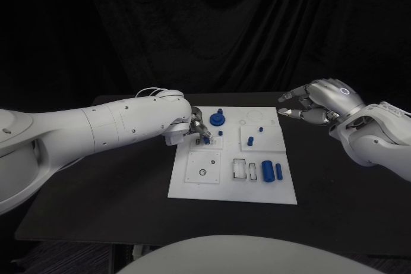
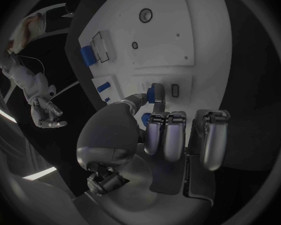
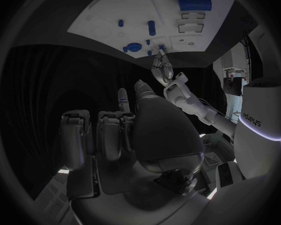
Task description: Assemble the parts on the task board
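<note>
One small blue part pinched by left hand over task board upper-left area; rigid, light, slippery plastic, hold sides. Right hand empty, fingers apart.

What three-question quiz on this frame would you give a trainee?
1. True or false: the right hand holds a blue part.
2. Which hand has its fingers on a small blue part at the task board? A) left B) right
3. Fill in: the right hand hovers beyond the board's ___ right corner.

Key: 1 false; 2 A, the left hand; 3 far.
</note>
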Motion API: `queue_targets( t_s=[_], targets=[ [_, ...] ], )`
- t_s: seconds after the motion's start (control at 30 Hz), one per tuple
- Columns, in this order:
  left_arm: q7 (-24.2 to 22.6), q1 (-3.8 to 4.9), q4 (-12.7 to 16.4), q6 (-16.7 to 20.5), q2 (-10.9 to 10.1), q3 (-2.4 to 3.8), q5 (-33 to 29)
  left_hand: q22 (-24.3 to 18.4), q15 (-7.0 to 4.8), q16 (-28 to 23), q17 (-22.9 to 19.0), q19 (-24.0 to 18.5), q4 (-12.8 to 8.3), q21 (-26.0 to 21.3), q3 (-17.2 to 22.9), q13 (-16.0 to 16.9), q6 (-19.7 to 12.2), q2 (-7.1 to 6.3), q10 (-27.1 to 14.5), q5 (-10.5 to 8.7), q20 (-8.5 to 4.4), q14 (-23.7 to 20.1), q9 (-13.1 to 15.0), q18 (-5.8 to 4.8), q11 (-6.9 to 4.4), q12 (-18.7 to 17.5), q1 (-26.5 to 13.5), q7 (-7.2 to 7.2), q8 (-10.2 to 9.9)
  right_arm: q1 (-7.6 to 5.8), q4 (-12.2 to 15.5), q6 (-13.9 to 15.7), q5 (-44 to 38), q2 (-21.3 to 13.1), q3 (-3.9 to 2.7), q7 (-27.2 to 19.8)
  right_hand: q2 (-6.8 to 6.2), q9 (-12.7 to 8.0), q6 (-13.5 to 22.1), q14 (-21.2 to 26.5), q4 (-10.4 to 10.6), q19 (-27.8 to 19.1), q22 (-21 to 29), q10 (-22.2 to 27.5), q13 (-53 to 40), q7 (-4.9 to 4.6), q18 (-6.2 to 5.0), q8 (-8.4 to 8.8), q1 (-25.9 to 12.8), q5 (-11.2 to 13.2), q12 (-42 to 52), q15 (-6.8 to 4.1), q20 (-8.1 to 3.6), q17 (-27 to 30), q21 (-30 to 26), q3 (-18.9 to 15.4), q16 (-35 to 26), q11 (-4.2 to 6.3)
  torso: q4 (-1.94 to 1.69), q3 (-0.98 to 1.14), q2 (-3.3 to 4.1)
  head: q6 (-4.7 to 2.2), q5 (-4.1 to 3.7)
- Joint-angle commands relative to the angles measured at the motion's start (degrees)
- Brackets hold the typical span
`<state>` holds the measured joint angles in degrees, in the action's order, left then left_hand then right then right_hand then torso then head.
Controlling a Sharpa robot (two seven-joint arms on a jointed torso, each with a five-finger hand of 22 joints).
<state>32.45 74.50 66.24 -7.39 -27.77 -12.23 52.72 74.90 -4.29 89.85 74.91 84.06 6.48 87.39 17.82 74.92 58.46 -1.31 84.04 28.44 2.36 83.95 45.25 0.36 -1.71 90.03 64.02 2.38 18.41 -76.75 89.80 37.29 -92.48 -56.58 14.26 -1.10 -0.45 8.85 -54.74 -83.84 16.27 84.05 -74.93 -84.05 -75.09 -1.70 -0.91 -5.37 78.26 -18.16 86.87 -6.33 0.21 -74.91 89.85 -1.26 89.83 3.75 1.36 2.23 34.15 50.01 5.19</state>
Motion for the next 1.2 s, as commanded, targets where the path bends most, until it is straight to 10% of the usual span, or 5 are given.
queue_targets(
  t_s=[0.03, 1.2],
  targets=[
    [-0.2, -0.11, 0.3, 0.4, -0.2, 0.04, 0.3, 10.9, -0.01, 0.1, 15.1, 1.9, 0.0, -0.4, 0.4, 15.1, 0.3, 0.02, 6.0, -0.24, -0.17, 6.1, 0.1, 0.95, 0.00, 0.0, -0.5, -0.28, -0.3, 0.24, -0.1, 0.0, -0.3, -0.1, -0.06, 0.8, 0.10, -0.1, -0.3, -6.2, 0.0, 6.0, -15.1, -4.1, -11.2, -0.01, 0.91, 0.30, 0.4, -0.3, 0.1, 0.33, 0.39, -15.1, 0.1, -0.4, 0.2, -0.52, 0.03, 0.01, 0.05, -0.01, 0.08],
    [-0.7, -0.14, -0.1, 0.2, 0.5, 0.03, 0.3, 10.5, 0.01, 0.1, 15.1, 1.5, -0.2, -0.8, 1.4, 15.1, 0.2, 0.22, 6.0, -1.03, -0.13, 6.1, 0.6, 1.08, 0.00, 0.0, -0.7, -0.30, -0.6, 0.40, -0.2, -0.6, -0.3, 0.0, -0.06, 0.9, 0.15, -0.1, -0.4, -6.2, -0.1, 6.0, -15.1, -4.1, -11.2, 0.01, 0.91, 0.34, 0.6, -0.4, 0.1, 0.33, 0.40, -15.1, 0.1, -0.3, 0.2, -0.50, 0.11, -0.08, 0.17, -0.01, 0.38]
  ],
)
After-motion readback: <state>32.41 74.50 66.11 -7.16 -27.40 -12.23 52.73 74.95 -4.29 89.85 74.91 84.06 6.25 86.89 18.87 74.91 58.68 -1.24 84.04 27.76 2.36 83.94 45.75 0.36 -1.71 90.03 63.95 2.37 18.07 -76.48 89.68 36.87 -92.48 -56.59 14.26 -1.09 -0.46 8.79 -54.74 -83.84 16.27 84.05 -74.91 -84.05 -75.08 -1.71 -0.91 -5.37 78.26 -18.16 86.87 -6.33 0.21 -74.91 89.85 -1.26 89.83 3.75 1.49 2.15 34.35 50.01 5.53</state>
